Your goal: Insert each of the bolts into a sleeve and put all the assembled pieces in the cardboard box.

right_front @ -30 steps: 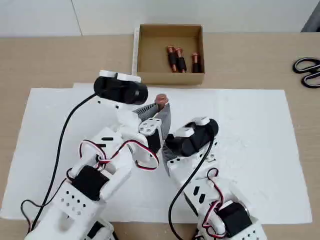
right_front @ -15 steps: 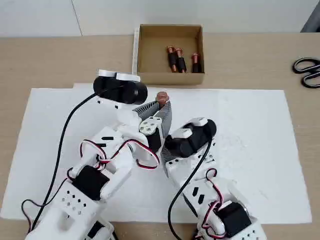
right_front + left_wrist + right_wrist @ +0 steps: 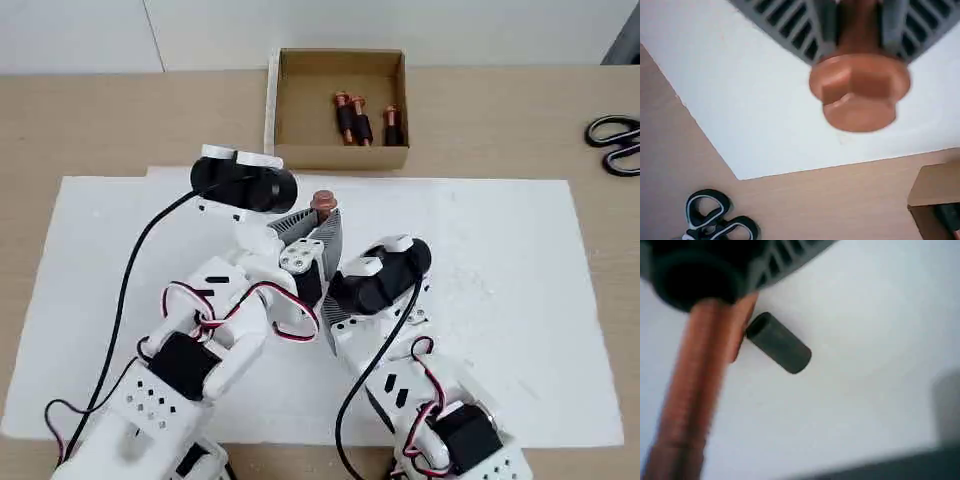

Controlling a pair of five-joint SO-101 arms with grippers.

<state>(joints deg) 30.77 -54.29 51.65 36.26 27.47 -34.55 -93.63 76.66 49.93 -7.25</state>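
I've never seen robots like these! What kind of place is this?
Probably a robot lab or workshop bench: two small robot arms at a wooden table, a white sheet as work mat, and a cardboard box collecting bolts.

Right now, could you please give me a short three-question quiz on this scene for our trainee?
1. True or false: the left gripper is empty.
2. How many assembled pieces lie in the cardboard box?
3. The loose black sleeve lies: A) on the white paper; B) on bare wood; C) inside the box.
Key: 1 false, it is shut on a copper-coloured bolt; 2 three; 3 A.
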